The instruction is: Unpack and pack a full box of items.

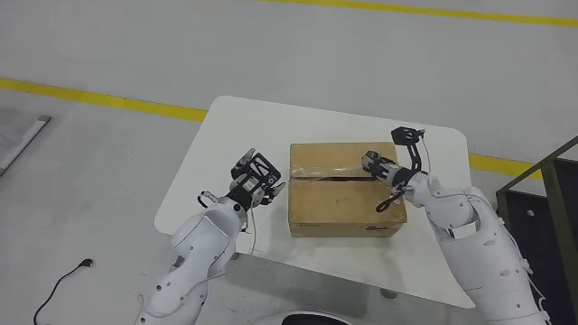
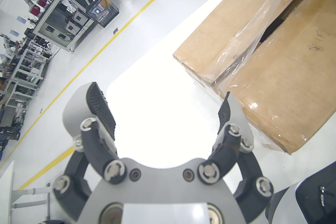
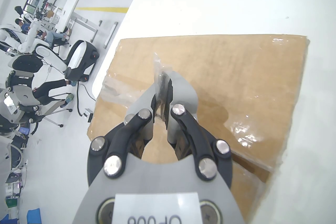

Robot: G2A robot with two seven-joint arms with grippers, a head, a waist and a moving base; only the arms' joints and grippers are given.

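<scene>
While left pincer (image 2: pixel 160 95) gapes beside box (image 2: pixel 286 88), right pincer (image 3: pixel 163 86) (above seam (image 2: pixel 273 25)) apparently pinches tape (image 3: pixel 156 68).

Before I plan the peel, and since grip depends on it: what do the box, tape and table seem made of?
Box: brown cardboard, matte, with folded flaps meeting at a seam. Tape: thin clear plastic film, glossy; it crinkles and glints where the right gripper pinches it. Table: white, smooth, slightly shiny top, perhaps laminate; the look leaves that open.
</scene>
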